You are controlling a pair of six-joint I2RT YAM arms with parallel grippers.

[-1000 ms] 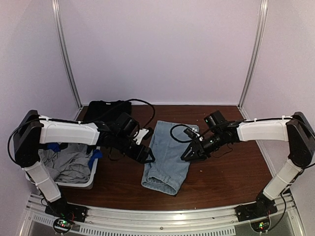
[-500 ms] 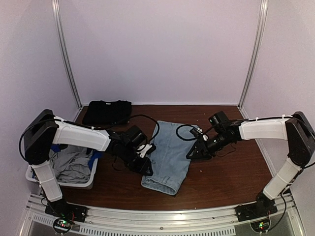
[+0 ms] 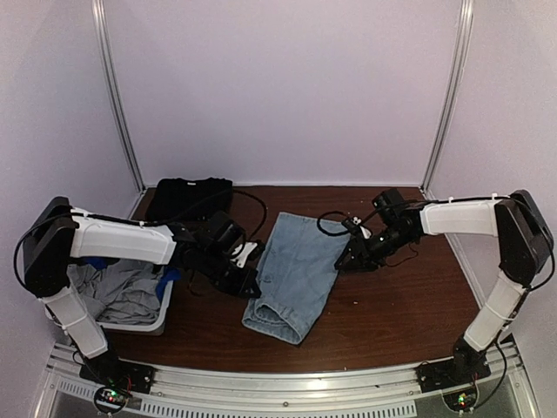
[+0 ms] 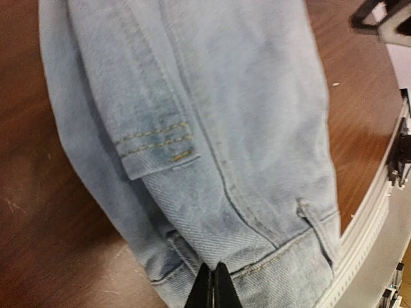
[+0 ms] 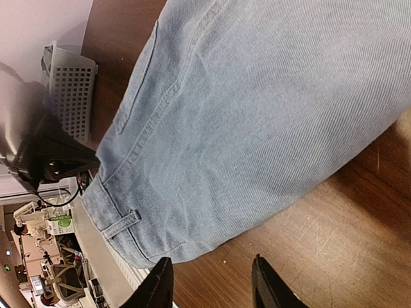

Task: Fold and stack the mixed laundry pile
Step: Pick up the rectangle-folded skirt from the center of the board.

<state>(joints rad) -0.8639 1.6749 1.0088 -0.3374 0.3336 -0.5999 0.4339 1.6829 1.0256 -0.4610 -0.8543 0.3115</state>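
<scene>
A light-blue denim piece (image 3: 294, 272) lies flat in the middle of the brown table. My left gripper (image 3: 249, 284) is at its left edge. In the left wrist view the left gripper (image 4: 215, 287) is shut, with a pucker of the denim (image 4: 225, 128) pinched at its tips. My right gripper (image 3: 349, 261) hovers low at the denim's right edge. It (image 5: 212, 289) stands open over bare wood just beside the denim (image 5: 257, 115), holding nothing. A black shirt (image 3: 188, 198) lies folded at the back left. Grey (image 3: 122, 292) and bright-blue (image 3: 168, 274) items fill the basket.
A white slatted basket (image 3: 130, 326) stands at the near left of the table, also seen as the basket (image 5: 70, 96) in the right wrist view. The metal rail (image 3: 287, 381) runs along the table's near edge. Cables loop off both wrists above the denim.
My left gripper has closed on the denim's left edge, and the denim's near end has shifted a little to the left. My right gripper has moved slightly back along the right edge, still open.
</scene>
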